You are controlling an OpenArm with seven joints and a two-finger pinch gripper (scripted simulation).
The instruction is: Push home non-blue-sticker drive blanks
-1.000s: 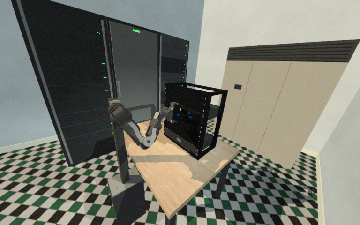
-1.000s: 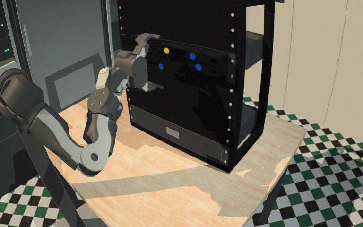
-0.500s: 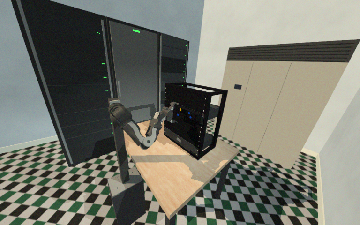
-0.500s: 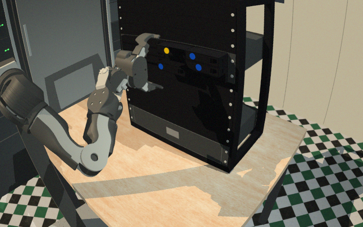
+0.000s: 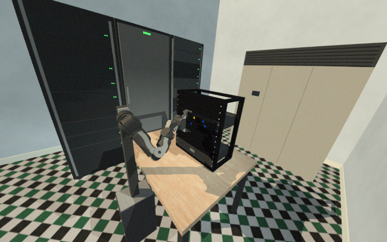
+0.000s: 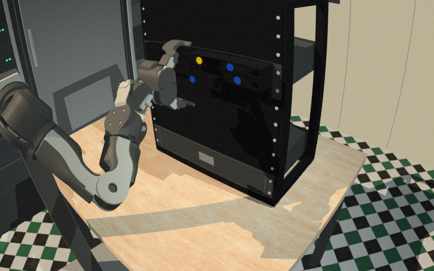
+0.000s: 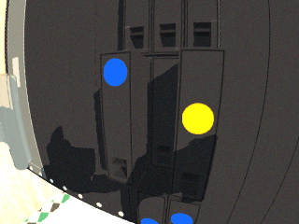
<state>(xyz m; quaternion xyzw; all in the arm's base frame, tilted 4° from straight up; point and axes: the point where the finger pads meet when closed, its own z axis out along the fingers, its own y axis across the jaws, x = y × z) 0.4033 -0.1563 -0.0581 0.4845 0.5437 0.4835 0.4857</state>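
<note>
The black rack (image 6: 230,95) stands on the wooden table. Four drive blanks stand out of its front. One carries a yellow sticker (image 6: 199,60), which also shows in the wrist view (image 7: 198,119) and in the top view (image 5: 194,117). Three carry blue stickers: one below the yellow (image 6: 191,78), which also shows in the wrist view (image 7: 115,73), and two to the right (image 6: 229,66) (image 6: 237,80). My gripper (image 6: 181,75) is wide open and empty. It faces the rack front at the left end of the blank rows, its fingers above and below them.
The table (image 6: 191,207) reaches well out in front of the rack. Tall server cabinets (image 5: 85,79) stand behind my arm. A beige cabinet (image 5: 302,114) stands beyond the rack. My elbow (image 6: 110,188) hangs low over the table.
</note>
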